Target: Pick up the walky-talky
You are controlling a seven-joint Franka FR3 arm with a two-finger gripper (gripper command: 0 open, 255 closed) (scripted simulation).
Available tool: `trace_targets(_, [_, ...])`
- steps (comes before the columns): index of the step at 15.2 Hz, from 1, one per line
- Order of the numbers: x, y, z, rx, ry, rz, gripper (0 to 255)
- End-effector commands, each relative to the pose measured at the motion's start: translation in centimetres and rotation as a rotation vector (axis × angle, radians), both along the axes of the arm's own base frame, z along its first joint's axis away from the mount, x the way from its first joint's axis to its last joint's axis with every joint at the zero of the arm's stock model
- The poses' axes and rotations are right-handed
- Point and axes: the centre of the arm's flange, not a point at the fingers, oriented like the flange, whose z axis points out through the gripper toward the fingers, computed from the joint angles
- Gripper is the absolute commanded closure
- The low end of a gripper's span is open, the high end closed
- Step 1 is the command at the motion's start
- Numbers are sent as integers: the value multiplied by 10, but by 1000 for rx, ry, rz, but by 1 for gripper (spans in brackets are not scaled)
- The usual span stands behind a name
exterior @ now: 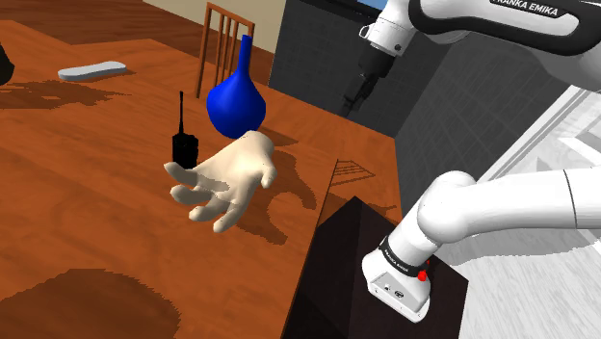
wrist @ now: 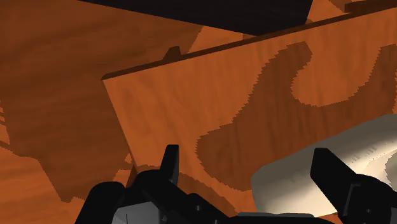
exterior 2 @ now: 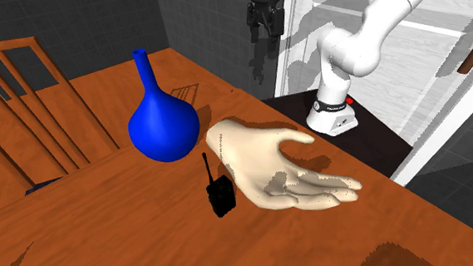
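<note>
Your gripper (exterior: 352,101) hangs at the top centre of the shoulder view, its fingers (wrist: 168,163) spread wide apart and holding nothing. The black walky-talky (exterior: 184,146) stands upright on the wooden table (exterior: 87,193), left of centre, well apart from the gripper. It is just beside a pale model hand (exterior: 226,178) and near a blue vase (exterior: 234,101).

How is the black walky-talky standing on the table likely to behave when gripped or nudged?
The walky-talky looks rigid and probably light. Standing upright on a narrow base with a tall thin antenna, it may tip if nudged.
</note>
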Motion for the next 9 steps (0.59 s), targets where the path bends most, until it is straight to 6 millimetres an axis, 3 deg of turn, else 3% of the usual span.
trace_targets(1, [0,0,0,0,0,0,0])
trace_targets(9, [45,74,-40,27,-98,58,0])
